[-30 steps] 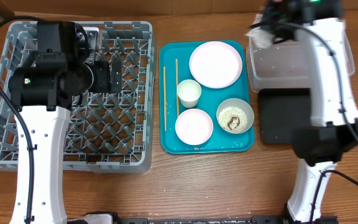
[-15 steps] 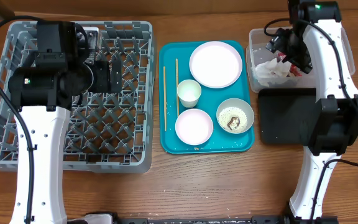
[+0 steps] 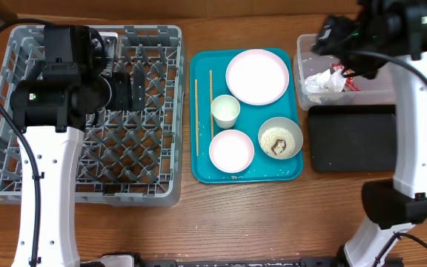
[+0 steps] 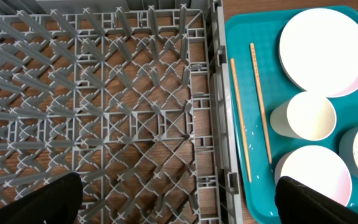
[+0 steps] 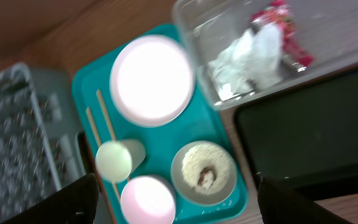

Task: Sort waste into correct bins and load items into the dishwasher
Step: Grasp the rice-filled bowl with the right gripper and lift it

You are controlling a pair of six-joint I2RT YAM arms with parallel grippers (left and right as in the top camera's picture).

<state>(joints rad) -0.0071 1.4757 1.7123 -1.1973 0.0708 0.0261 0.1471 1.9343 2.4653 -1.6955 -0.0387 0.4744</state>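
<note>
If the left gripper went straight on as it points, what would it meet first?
Probably the bare lattice floor of the grey dish rack; nothing shows between it and the left gripper, though depth is unclear.

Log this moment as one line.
snack wrapper, crumpled paper in clear tub; rice bowl on teal tray; black tray empty; left fingers open; right fingers open

Wooden desk (image 3: 221, 215), grey dish-rack crate (image 3: 154, 189) at left, teal serving tray (image 3: 199, 167) centre, clear plastic tub (image 3: 302, 81) and black tray (image 3: 351, 141) right
</note>
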